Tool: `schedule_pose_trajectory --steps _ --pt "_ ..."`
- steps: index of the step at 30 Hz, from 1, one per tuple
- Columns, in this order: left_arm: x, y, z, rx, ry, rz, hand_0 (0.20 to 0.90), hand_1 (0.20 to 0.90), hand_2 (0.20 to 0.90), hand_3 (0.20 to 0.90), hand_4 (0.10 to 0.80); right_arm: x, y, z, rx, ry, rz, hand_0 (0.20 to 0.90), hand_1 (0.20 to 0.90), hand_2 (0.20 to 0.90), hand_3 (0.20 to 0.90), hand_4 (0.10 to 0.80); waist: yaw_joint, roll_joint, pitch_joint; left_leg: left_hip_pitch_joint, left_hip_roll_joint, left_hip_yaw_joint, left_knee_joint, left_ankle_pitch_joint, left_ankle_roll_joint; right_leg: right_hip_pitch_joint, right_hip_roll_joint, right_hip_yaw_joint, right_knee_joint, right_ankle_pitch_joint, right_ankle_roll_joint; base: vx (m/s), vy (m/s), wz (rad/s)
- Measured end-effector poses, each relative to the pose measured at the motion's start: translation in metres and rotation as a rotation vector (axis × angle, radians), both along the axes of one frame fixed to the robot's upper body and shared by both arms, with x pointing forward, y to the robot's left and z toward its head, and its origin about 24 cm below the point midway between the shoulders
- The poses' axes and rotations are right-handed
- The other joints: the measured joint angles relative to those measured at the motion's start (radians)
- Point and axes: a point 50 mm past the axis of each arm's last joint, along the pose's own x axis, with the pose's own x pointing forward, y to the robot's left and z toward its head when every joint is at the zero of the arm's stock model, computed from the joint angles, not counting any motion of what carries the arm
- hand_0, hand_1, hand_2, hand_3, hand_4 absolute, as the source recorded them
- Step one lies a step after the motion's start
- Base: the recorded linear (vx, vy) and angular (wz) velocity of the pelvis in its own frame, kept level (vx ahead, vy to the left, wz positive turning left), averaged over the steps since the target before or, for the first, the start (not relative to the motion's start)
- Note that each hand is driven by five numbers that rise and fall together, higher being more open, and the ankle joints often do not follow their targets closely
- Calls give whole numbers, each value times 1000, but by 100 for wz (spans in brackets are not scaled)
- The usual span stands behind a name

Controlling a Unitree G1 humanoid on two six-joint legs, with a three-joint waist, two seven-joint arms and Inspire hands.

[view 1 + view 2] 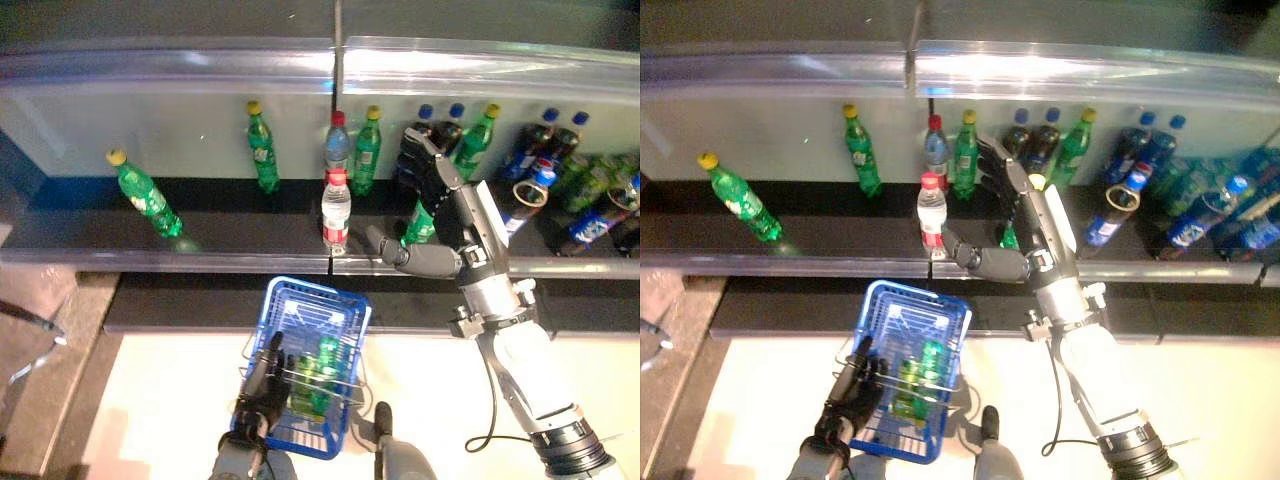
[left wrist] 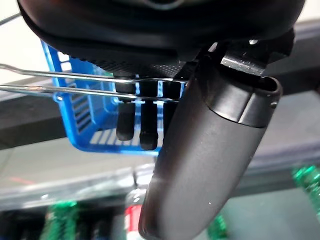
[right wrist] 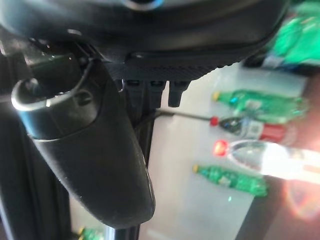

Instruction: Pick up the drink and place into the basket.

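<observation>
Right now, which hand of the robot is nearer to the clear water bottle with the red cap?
The right. The right hand reaches over the shelf just beside the clear water bottle, while the left hand holds the blue basket handle, well below.

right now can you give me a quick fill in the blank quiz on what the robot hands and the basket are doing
1. The left robot hand holds the wire handles of the ____ plastic basket.
2. Inside that basket lies a ____ plastic bottle.
3. The right robot hand reaches over the dark shelf with its fingers ____.
4. The clear water bottle beside it has a ____ cap.

Missing words: blue; green; open; red
</observation>
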Motion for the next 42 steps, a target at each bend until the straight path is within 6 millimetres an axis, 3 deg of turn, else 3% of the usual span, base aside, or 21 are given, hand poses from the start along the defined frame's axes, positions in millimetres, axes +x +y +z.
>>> schedule_pose_trajectory --steps 1,2,6,11,14,19,20,22,23,24,25,26,28,31,33,36,37,38,40,41,42 --pt "1 4 2 17 -10 -4 300 300 300 200 100 -3 -1 -5 10 17 -12 900 900 900 900 800 0 -19 -9 2 -13 -10 -1 2 -15 1 20 -19 39 -96 -68 80 62 -14" --pt "3 3 4 15 -16 -11 300 300 300 200 100 -3 -3 -8 13 26 -27 900 900 900 900 800 -18 -7 -4 3 -6 -17 2 5 -17 20 27 -19 11 -88 -71 73 86 -4" --pt "5 12 6 36 -28 29 300 300 300 200 100 -5 -4 -13 24 46 -47 900 900 900 900 800 -35 1 -5 14 -21 -9 -3 26 -27 59 45 -17 -79 -22 -70 57 76 -11" --pt "3 38 8 90 -31 118 300 300 300 200 100 -8 -8 -17 19 64 -49 900 900 900 900 800 -44 -2 -7 50 -21 1 -53 39 -12 105 42 -18 -153 11 -56 34 25 -5" --pt "1 52 9 128 -34 177 300 300 300 200 100 -8 -6 -17 23 65 -30 900 900 900 900 800 -23 -5 -9 83 -22 48 -83 47 -4 105 30 -49 -162 29 -61 -31 -183 -36" --pt "1 69 12 162 -43 229 300 300 300 200 100 -8 -3 -18 54 54 -31 900 900 900 900 800 -43 -7 -12 94 7 46 -96 56 -4 166 18 -56 -262 63 -50 29 -393 10" --pt "1 70 12 164 -41 232 300 300 300 200 100 -6 -2 -18 53 52 -30 900 900 900 900 800 -54 -5 -14 96 22 55 -110 65 -13 167 5 -55 -252 42 -19 31 -486 41" --pt "1 74 13 172 -40 236 300 300 300 200 100 -5 -2 -18 51 54 -28 900 900 900 900 800 -38 -14 -20 109 43 124 -133 83 -35 174 -107 -50 -247 25 11 7 -512 14" --pt "-1 78 14 181 -35 248 300 300 300 200 100 -3 1 -16 50 48 -15 900 900 900 900 800 -18 -17 -23 116 58 145 -143 87 -46 176 -145 -71 -275 30 32 15 -565 -26" --pt "-2 84 15 193 -26 262 300 300 300 200 100 -2 4 -15 49 42 -3 900 900 900 900 800 -2 -23 -26 125 75 154 -155 95 -63 195 -174 -94 -328 57 38 30 -592 -34" --pt "-3 89 15 206 -11 272 300 300 300 200 100 -2 6 -14 49 41 3 900 900 900 900 800 15 -32 -31 148 87 158 -177 102 -80 223 -179 -110 -369 128 32 51 -549 -20" --pt "-5 93 14 218 6 282 300 300 300 200 100 -1 6 -14 47 43 6 900 900 900 900 800 22 -44 -38 162 107 158 -186 108 -96 247 -164 -113 -386 144 120 54 -528 -21" --pt "-13 90 7 203 52 307 300 300 300 200 100 3 3 -11 42 46 1 900 900 900 900 800 26 -13 -35 164 183 161 -163 139 -93 258 -79 -109 -398 140 72 37 -462 -28" --pt "-22 80 -3 174 95 304 300 300 300 200 100 4 -4 -12 8 65 -19 900 900 900 900 800 24 -13 -35 138 237 161 -56 173 -90 254 -16 -112 -380 121 13 28 -499 -36" --pt "-22 76 -5 159 104 299 300 300 300 200 100 4 -6 -12 7 68 -20 900 900 900 900 800 7 -15 -36 104 261 159 2 195 -87 248 9 -118 -365 110 -12 25 -393 -10" --pt "-18 67 -9 147 111 255 300 300 300 200 100 3 -8 -15 24 84 -32 900 900 900 900 800 6 -39 -37 18 271 152 117 274 -42 218 27 -128 -323 82 -57 137 -359 -6" --pt "-17 60 -13 137 126 234 300 300 300 200 100 3 -2 -18 52 94 -19 900 900 900 900 800 13 -75 -29 -13 174 94 173 194 -65 218 -1 -85 -335 87 -79 253 -293 -53" --pt "-18 58 -14 133 129 226 300 300 300 200 100 2 3 -20 72 93 -6 900 900 900 900 800 15 -96 -24 -8 71 65 132 136 -48 213 -12 -53 -344 94 -82 252 -220 -64" --pt "-15 47 -14 93 118 212 300 300 300 200 100 1 5 -20 80 92 -9 900 900 900 900 800 7 -89 -17 -19 -100 41 35 80 40 208 -9 -28 -349 100 -78 222 -142 -51" --pt "-13 41 -13 73 112 208 300 300 300 200 100 1 4 -21 83 93 -15 900 900 900 900 800 2 -62 -20 -27 -144 42 -27 69 60 203 19 -24 -344 97 -71 271 -149 -66" --pt "-11 41 -11 72 99 202 300 300 300 200 100 0 7 -23 103 100 -18 900 900 900 900 800 23 -56 -11 -28 -149 50 -38 103 122 188 50 -20 -318 90 -65 291 -139 -78"
